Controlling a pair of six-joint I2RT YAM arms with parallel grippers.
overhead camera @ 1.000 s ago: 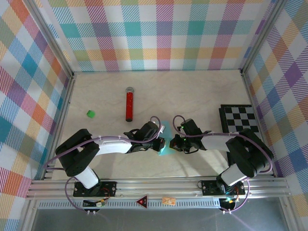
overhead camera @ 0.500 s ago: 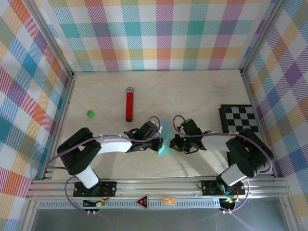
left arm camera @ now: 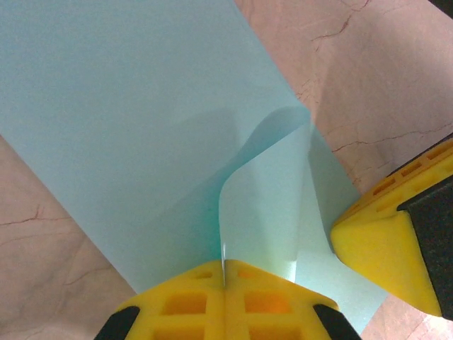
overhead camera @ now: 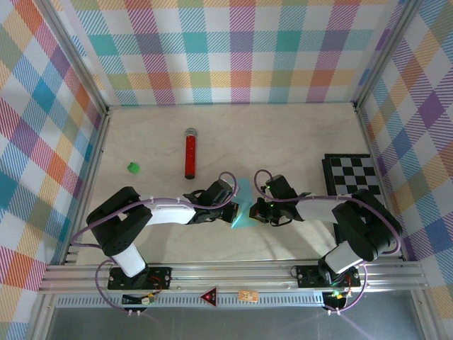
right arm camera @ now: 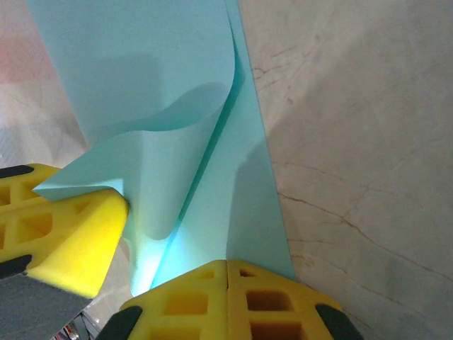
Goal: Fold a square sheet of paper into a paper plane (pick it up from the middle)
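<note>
The square sheet of paper (overhead camera: 243,207), light cyan, lies between my two grippers near the table's front middle. My left gripper (left arm camera: 224,268) is shut on a raised flap whose edge runs into the seam of its yellow fingertips. That flap curls up from the flat part of the sheet (left arm camera: 134,120). My right gripper (right arm camera: 226,263) is shut, its tips down on the flat paper (right arm camera: 141,64) near its edge, with nothing pinched that I can see. In the top view the left gripper (overhead camera: 233,202) and right gripper (overhead camera: 254,210) almost meet over the sheet. No paper plane shape shows.
A red glittery tube (overhead camera: 190,153) lies behind the left arm, and a small green block (overhead camera: 132,168) sits to its left. A black-and-white checkered board (overhead camera: 352,177) rests at the right edge. Plaid walls enclose the table on three sides.
From above, the paper has gone from a narrow upright sliver to a broader cyan patch between the grippers. The left gripper has drawn back slightly to the left. Both stay shut.
</note>
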